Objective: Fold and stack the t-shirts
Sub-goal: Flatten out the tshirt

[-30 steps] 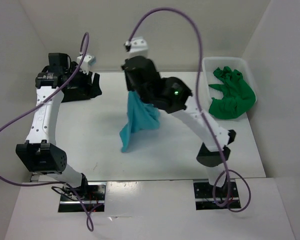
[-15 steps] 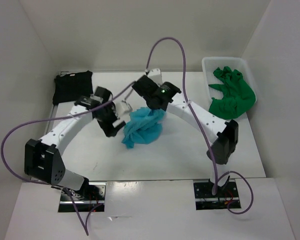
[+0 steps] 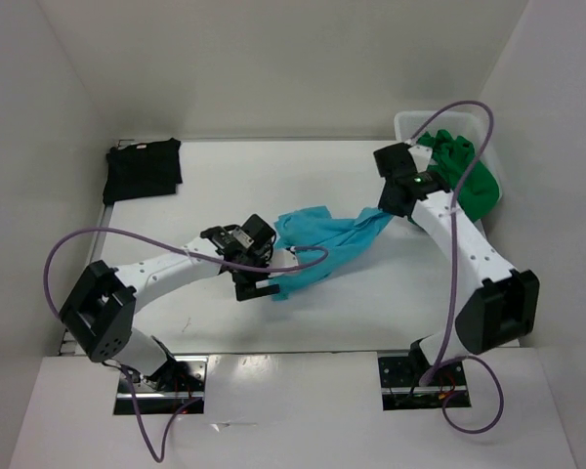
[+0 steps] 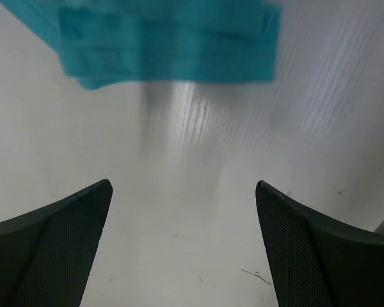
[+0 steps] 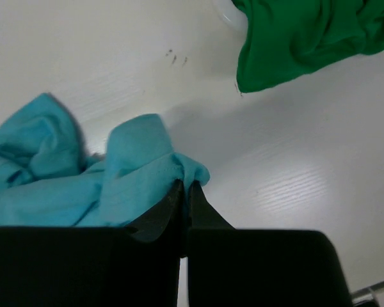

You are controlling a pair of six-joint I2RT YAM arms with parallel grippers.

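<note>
Turquoise-blue soft cloth t-shirt [image 3: 322,239] stretched in a long band across the middle of the white table [image 3: 205,210]. Right end pinched between the pressed-together fingers of the right gripper [image 5: 185,188]. Left gripper [image 4: 184,185] spread wide, empty, just beside the shirt's near left edge. Folded black cloth t-shirt [image 3: 144,169] at the far left corner. Bright green cloth t-shirt [image 3: 477,191] heaped in the white plastic basket [image 3: 402,122], far right.

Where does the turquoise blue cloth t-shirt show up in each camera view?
Top external: turquoise blue t-shirt, centre of the white table.
Left wrist: along the top edge, beyond the open left gripper.
Right wrist: lower left, pinched in the shut right gripper.
Shared landmark: the white table.
</note>
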